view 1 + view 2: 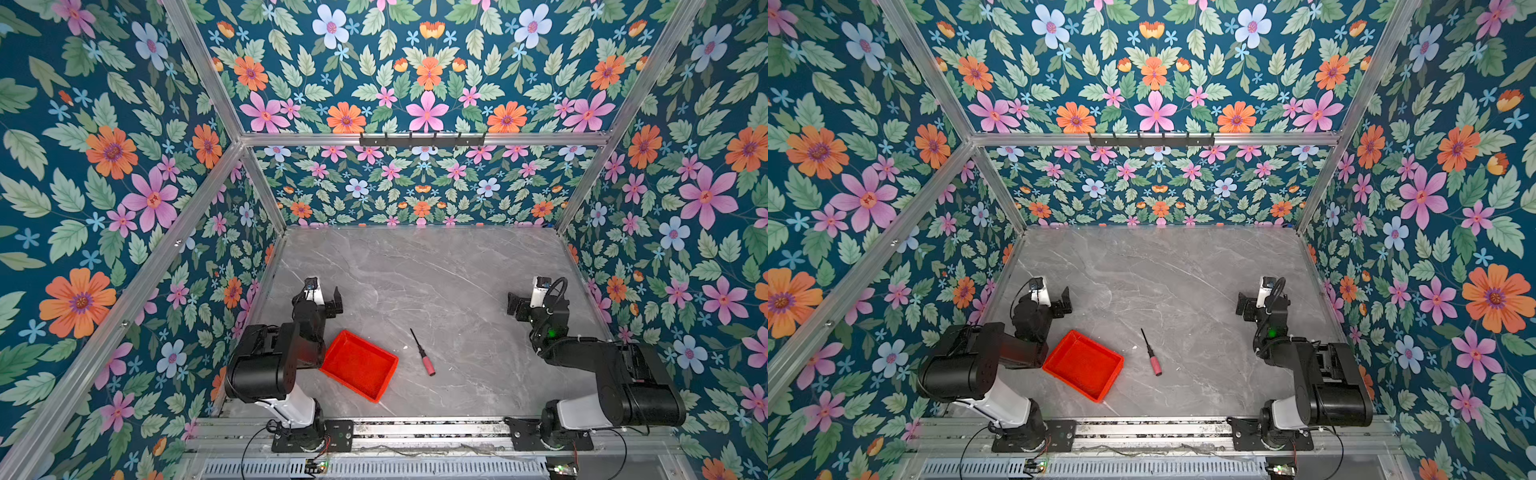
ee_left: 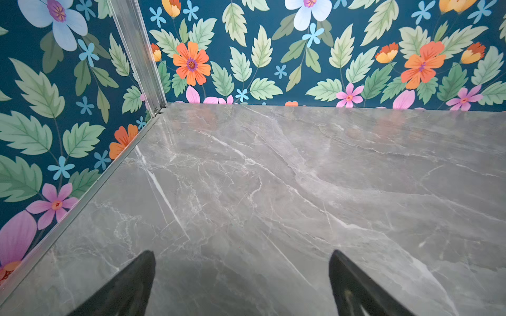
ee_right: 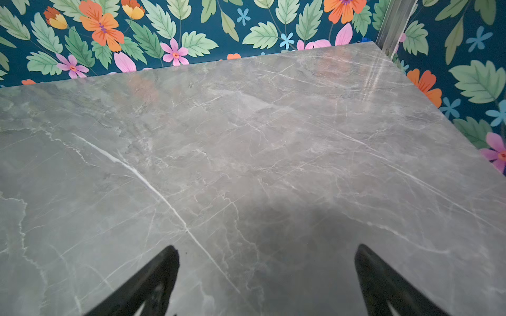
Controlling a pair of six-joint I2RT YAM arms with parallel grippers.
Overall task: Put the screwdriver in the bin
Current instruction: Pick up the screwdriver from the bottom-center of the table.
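Note:
The screwdriver (image 1: 423,353) (image 1: 1151,353) lies flat on the grey marble table, with its thin black shaft pointing away and its pinkish-red handle toward the front. Just left of it sits the red-orange bin (image 1: 359,365) (image 1: 1084,365), turned at an angle, with nothing inside. My left gripper (image 1: 320,301) (image 2: 242,255) hovers open behind the bin, close to the left wall. My right gripper (image 1: 536,305) (image 3: 267,249) is open too, far right of the screwdriver. Both wrist views show only bare marble between the fingers; neither shows the screwdriver or the bin.
Floral walls enclose the table (image 1: 415,270) on the left, back and right, with aluminium frame posts (image 2: 137,52) in the corners. Both arm bases are mounted on a metal rail (image 1: 415,428) along the front edge. The left arm's forearm is beside the bin's left corner in both top views.

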